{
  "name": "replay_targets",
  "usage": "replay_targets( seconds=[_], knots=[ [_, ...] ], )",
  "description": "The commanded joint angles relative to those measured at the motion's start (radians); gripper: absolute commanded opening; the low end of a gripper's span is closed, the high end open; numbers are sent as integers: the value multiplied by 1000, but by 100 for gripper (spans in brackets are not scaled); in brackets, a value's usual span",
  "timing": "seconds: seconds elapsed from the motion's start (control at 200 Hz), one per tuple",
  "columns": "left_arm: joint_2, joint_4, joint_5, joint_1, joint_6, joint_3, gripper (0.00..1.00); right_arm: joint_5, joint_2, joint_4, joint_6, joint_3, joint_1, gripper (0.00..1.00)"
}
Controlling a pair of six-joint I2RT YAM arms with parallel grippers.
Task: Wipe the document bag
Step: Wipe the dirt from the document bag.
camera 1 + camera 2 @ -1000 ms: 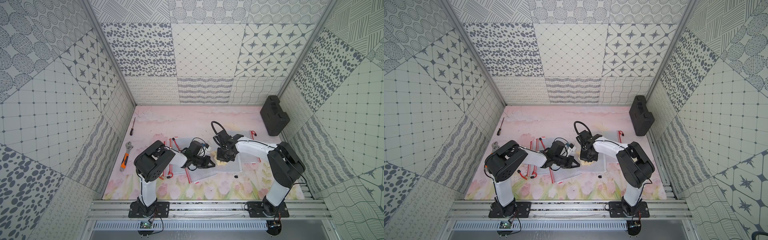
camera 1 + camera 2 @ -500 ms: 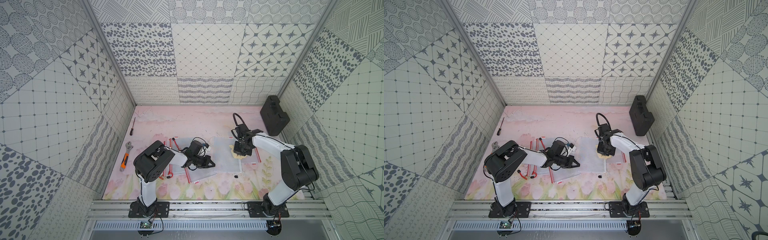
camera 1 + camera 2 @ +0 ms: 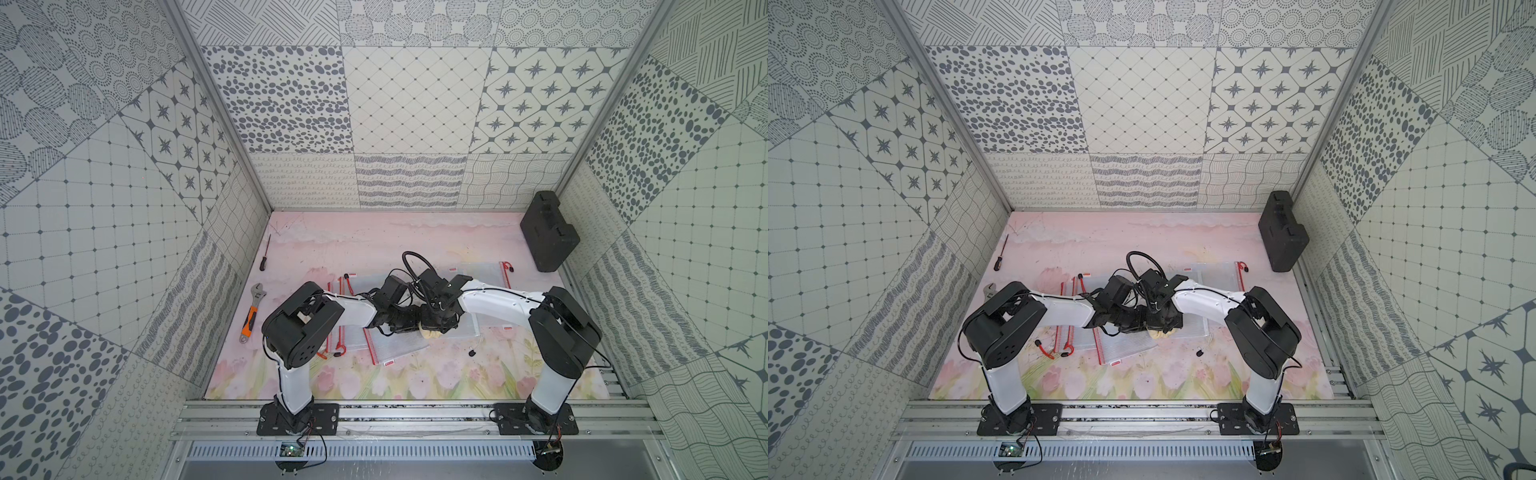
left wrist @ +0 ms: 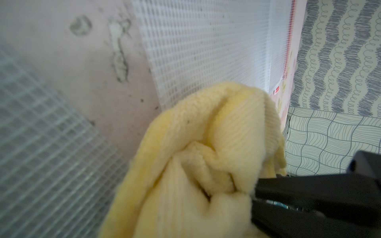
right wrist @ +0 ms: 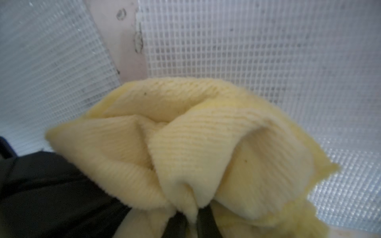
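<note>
Several clear mesh document bags with red zips lie on the pink mat; one [image 3: 484, 280] [image 3: 1219, 276] stretches to the right and another [image 3: 395, 347] [image 3: 1129, 345] lies nearer the front. My right gripper [image 3: 437, 326] [image 5: 191, 223] is shut on a bunched yellow cloth [image 3: 431, 333] [image 3: 1160, 333] [image 5: 195, 144], which rests at the left edge of the right bag [image 5: 268, 51]. My left gripper [image 3: 415, 325] sits low right beside the cloth. The cloth [image 4: 206, 154] fills the lower middle of the left wrist view and leaves the left jaws in sight.
A black case [image 3: 548, 232] stands at the back right against the wall. A screwdriver [image 3: 265, 257] and an orange-handled wrench [image 3: 251, 311] lie along the left wall. A small black item [image 3: 471, 353] lies in front of the right bag. Patterned walls enclose three sides.
The right arm swept the cloth right across the bag, then back left to beside the left gripper. The left arm has stayed put.
</note>
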Motion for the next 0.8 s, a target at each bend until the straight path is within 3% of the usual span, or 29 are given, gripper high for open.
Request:
replay_targets(
  seconds=[0.0,0.11,0.26,0.355,0.43,0.51,0.7,0.795],
  knots=[
    [25,-293,-289,17,-14,-19,0,-16,26,21,33,-54,-5,0],
    [12,-258,-285,31,-32,-54,0,27,-3,-4,26,-129,-51,0],
    [6,-213,-269,56,-47,-99,0,70,-132,-71,-50,-245,-230,0],
    [18,-195,-258,63,-58,-107,0,100,-227,-116,-105,-266,-336,0],
    [28,-181,-249,63,-62,-109,0,110,-252,-142,-127,-242,-362,0],
    [32,-181,-249,63,-61,-107,0,66,-224,-132,-109,-197,-318,0],
    [37,-185,-252,63,-63,-106,0,-43,-32,-9,16,-23,-32,0],
    [37,-187,-253,63,-65,-109,0,-69,46,26,56,44,44,0]
  ],
)
